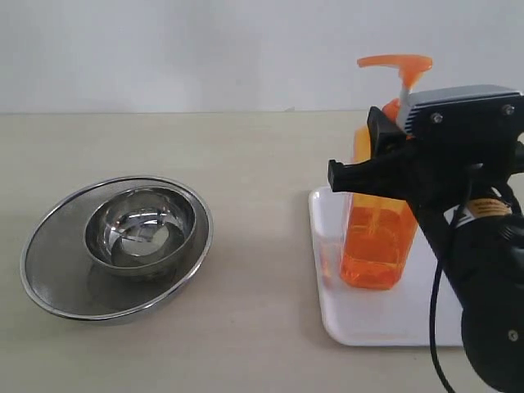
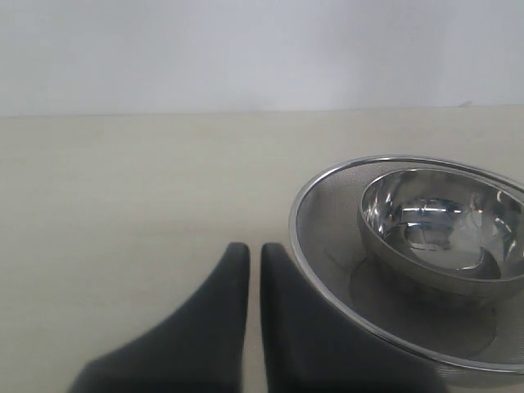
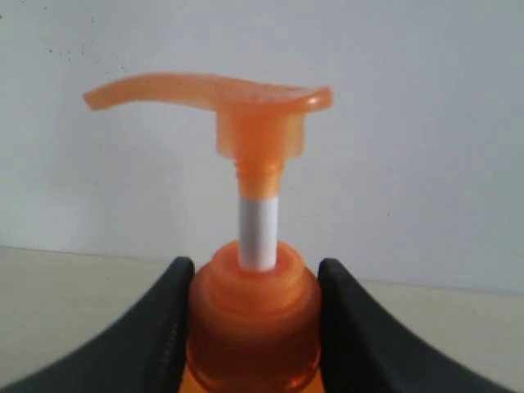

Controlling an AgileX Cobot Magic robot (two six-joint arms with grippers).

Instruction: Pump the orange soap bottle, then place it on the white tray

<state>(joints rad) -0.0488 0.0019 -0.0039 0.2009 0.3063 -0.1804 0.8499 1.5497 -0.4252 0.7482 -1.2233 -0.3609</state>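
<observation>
The orange soap bottle (image 1: 378,246) stands upright on the white tray (image 1: 360,327), at the right of the table (image 1: 246,155) in the exterior view, near the tray's left edge, with its base seemingly resting on the glossy surface. The right jaws are closed on it high up: in the right wrist view the two dark fingers (image 3: 164,327) press against either side of the bottle's round orange collar (image 3: 254,319), one on each flank with no gap showing. Above the collar the white stem (image 3: 258,233) is exposed and the orange pump head (image 3: 246,98) sits raised, its spout pointing left in the exterior view (the black wrist body hides part of the bottle's shoulder there). The liquid fills only the lower part of the body. Well apart, on the left of the table, a small steel bowl (image 1: 141,225) sits inside a wider, shallow mesh bowl (image 1: 57,270). The left jaws are drawn nearly together, with only a thin slit between them and nothing held, and their tips are held well above the table, appearing just beside the mesh bowl's rim (image 2: 327,184) in the left wrist view.
</observation>
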